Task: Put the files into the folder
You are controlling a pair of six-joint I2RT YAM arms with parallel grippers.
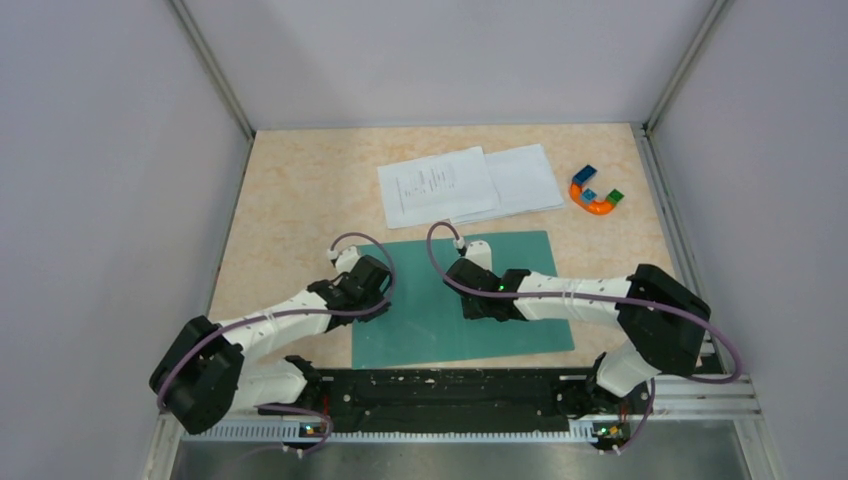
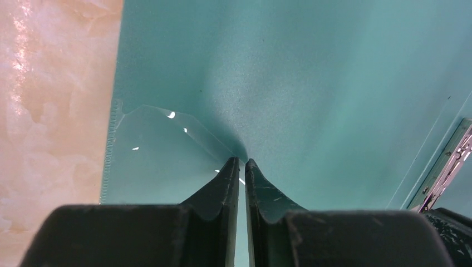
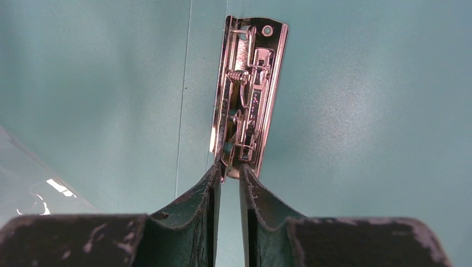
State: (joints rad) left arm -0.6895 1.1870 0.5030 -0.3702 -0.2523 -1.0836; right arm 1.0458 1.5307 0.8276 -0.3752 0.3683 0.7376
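The teal folder (image 1: 520, 325) lies open and flat in the middle of the table. Its metal clip (image 3: 250, 94) runs along the inner spine. Two white files lie side by side behind it, the printed sheet (image 1: 437, 187) partly over the nearly blank one (image 1: 525, 178). My left gripper (image 1: 383, 302) is at the folder's left part. In the left wrist view its jaws (image 2: 242, 161) are pinched together on the folder's inner face, which puckers at the tips beside a clear pocket (image 2: 161, 150). My right gripper (image 1: 472, 300) (image 3: 229, 169) is down at the spine, its tips parted at the clip's near end.
A small multicoloured horseshoe toy (image 1: 597, 192) sits at the back right. Bare beige tabletop (image 1: 290, 200) surrounds the folder. Grey walls with metal corner posts close the workspace on three sides. The clip (image 2: 448, 167) also shows at the right of the left wrist view.
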